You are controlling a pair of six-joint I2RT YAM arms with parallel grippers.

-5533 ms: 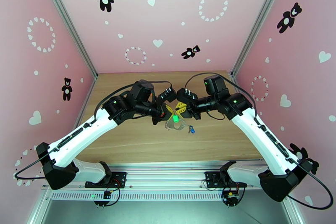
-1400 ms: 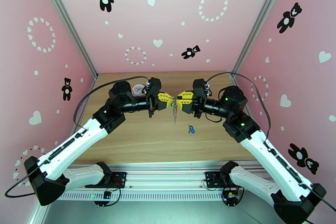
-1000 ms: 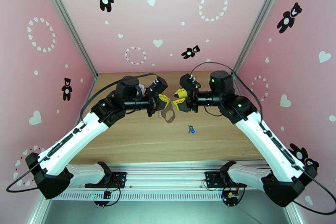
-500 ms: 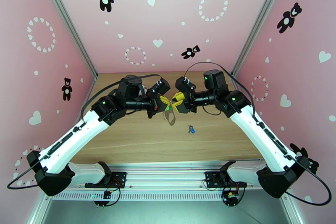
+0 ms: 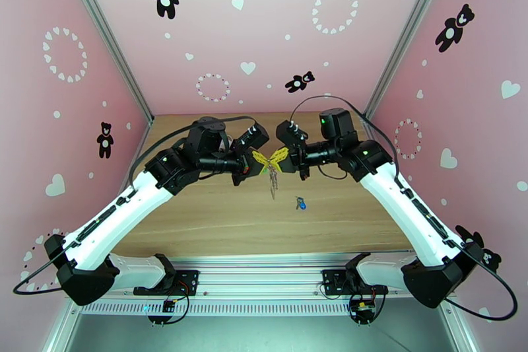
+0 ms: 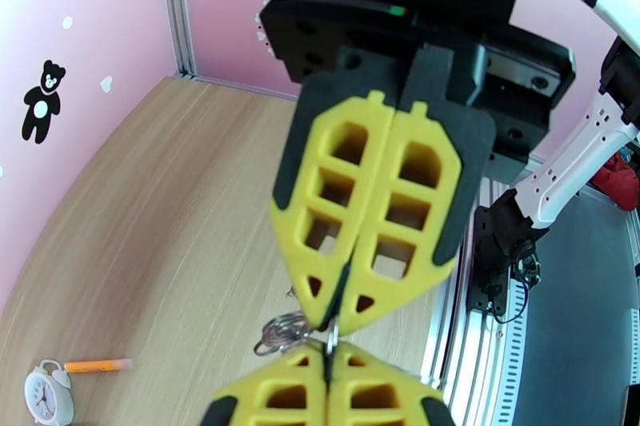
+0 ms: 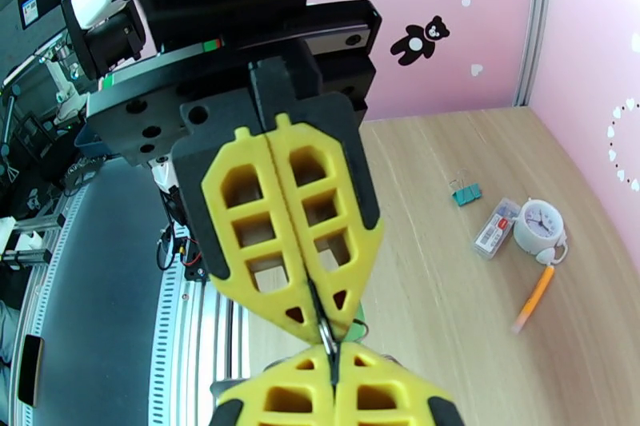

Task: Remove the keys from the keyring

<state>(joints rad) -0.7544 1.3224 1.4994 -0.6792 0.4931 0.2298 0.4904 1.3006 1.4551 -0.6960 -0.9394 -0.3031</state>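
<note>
Table (image 5: pixel 218 221): the wooden top is lying between pink walls, with both arms reaching over its middle.
Left arm (image 5: pixel 132 205): it is stretching in from the left, its wrist turned toward the other arm.
Right arm (image 5: pixel 402 205): it is stretching in from the right, and the two are meeting nose to nose above the table.
Left gripper (image 5: pixel 265 160): its yellow fingers (image 7: pixel 240 204) are pressing flat together, pinching the thin metal at the top of the keyring; the tips are almost touching the other gripper's tips.
Right gripper (image 5: pixel 280 156): its yellow fingers (image 6: pixel 408 204) are also pressing together, clamping a thin dark piece that runs down into the keyring's metal ring; whether that piece is a key I cannot tell.
Keyring (image 5: pixel 272 181): it is hanging in the air just under the meeting fingertips, clear of the table; its coiled metal ring (image 6: pixel 280 333) is sticking out beside the tips.
Clock (image 7: pixel 540 229): the small white one is sitting toward the back of the table.
Pencil (image 7: pixel 534 300): the orange stick is lying near the clock.
Small box (image 7: pixel 496 234): it is lying just beside the clock.
Binder clip (image 7: pixel 466 193): the teal clip is resting beyond the box.
Blue-tagged key (image 5: pixel 300 202): it is lying on the table, apart from the keyring, to the right below it.
Green tag (image 7: pixel 358 314): a sliver is peeking out behind the left fingertips, by the ring.
</note>
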